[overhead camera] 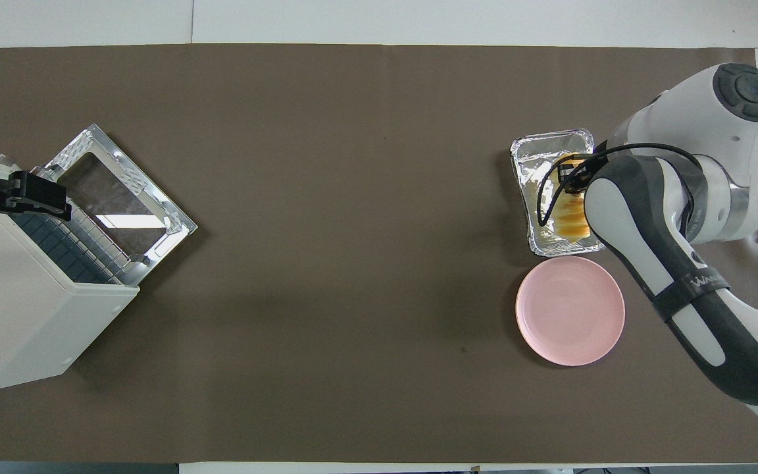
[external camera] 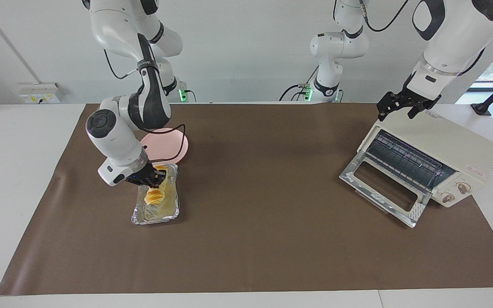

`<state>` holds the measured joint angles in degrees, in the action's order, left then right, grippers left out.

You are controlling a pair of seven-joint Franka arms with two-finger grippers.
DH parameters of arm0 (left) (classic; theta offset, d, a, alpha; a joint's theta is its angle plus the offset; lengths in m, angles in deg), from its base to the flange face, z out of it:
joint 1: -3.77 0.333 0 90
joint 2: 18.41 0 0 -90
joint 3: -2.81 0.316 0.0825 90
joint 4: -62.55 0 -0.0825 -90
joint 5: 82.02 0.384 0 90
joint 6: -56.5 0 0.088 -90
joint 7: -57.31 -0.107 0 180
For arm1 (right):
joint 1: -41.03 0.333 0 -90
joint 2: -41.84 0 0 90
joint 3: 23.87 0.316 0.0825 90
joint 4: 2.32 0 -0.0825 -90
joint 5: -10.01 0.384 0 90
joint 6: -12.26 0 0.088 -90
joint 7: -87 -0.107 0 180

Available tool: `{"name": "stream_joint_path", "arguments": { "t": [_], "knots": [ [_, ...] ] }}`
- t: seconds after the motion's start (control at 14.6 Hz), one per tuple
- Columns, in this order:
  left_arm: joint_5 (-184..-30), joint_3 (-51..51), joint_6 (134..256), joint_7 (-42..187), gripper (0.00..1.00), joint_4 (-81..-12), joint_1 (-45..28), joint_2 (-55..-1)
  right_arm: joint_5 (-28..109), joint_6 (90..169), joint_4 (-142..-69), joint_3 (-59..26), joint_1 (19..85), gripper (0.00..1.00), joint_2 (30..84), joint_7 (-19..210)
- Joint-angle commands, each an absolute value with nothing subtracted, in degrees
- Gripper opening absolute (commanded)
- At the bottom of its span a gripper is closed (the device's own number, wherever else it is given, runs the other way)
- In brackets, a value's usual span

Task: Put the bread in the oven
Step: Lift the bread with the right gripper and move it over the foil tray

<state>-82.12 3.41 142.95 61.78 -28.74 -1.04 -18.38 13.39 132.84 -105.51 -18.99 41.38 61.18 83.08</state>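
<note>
My right gripper is clamped on the bread, which hangs below it over the foil tray; the pink plate lies just beside the tray. My left gripper waits over the oven, fingers apart and empty, above the lowered door.

Right gripper low, wrist angled down, fingers clamped on the bread. Left gripper waits just above the oven top, arm raised.
</note>
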Motion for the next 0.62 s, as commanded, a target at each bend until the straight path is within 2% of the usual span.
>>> {"name": "stream_joint_path", "arguments": {
  "t": [0.0,0.34,0.41,0.48,0.55],
  "knots": [
    [-82.8,3.3,142.8,61.4,1.00,-30.0,-0.4,-16.9,13.3,135.4,-106.1,-18.6,41.1,0.00,62.5,83.2],
    [-82.8,3.3,142.8,61.4,1.00,-30.0,-0.4,-16.9,13.3,137.3,-107.8,-18.6,41.3,0.00,62.8,83.1],
    [-82.8,3.3,142.8,61.4,1.00,-30.0,-0.4,-16.9,13.3,137.2,-107.7,-18.7,41.8,0.06,62.8,83.1],
    [-82.8,3.3,142.8,61.4,1.00,-30.0,-0.4,-16.9,13.3,137.2,-107.6,-18.7,42.0,0.65,62.8,83.1],
    [-82.8,3.3,142.8,61.4,1.00,-30.0,-0.4,-16.9,13.3,136.8,-107.4,-18.7,42.1,0.83,62.8,83.1]
  ]
}}
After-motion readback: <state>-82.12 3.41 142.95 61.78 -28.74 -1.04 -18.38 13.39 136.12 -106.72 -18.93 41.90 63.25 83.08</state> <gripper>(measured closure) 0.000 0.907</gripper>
